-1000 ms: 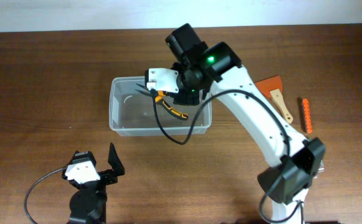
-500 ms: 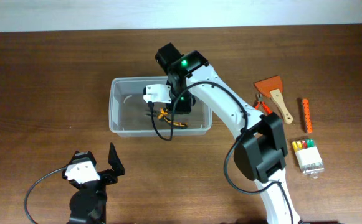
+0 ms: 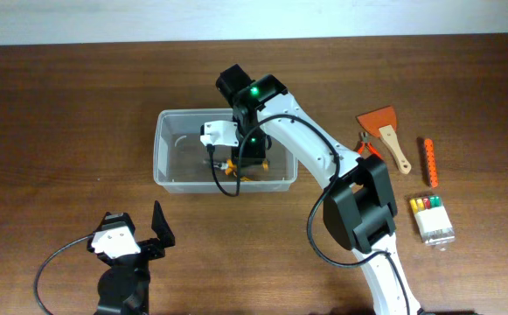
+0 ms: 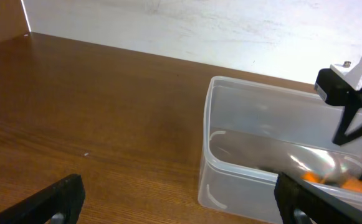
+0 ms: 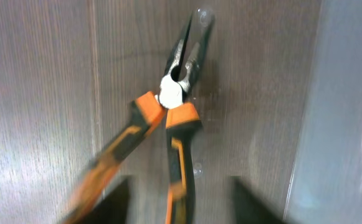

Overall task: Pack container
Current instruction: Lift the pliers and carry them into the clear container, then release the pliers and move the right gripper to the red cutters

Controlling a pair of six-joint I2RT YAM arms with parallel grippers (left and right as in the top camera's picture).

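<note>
The container (image 3: 170,173) is a large clear plastic tub at mid-table; it also shows in the left wrist view (image 4: 243,186). My right gripper (image 3: 236,157) reaches down inside it. In the right wrist view its jaws (image 5: 184,205) stand open, with a dark finger on each side of one of the pliers' handles. Pliers (image 5: 177,106) with orange-and-black handles lie on the tub floor, one handle blurred; nothing grips them. From overhead only a bit of orange from the pliers (image 3: 230,167) shows under the wrist. My left gripper (image 3: 138,229) rests open and empty in front of the tub, its jaws (image 4: 181,211) wide apart.
An orange scraper with a wooden handle (image 3: 385,124), an orange bar (image 3: 429,162) and a small clear case of coloured bits (image 3: 431,217) lie to the right of the tub. A red-handled tool (image 3: 369,149) is partly hidden by the right arm. The tub wall (image 5: 346,124) is close on the right.
The right arm has lowered into the tub with the pliers. Its jaws have opened and let the pliers go onto the tub floor. The left arm has not moved.
</note>
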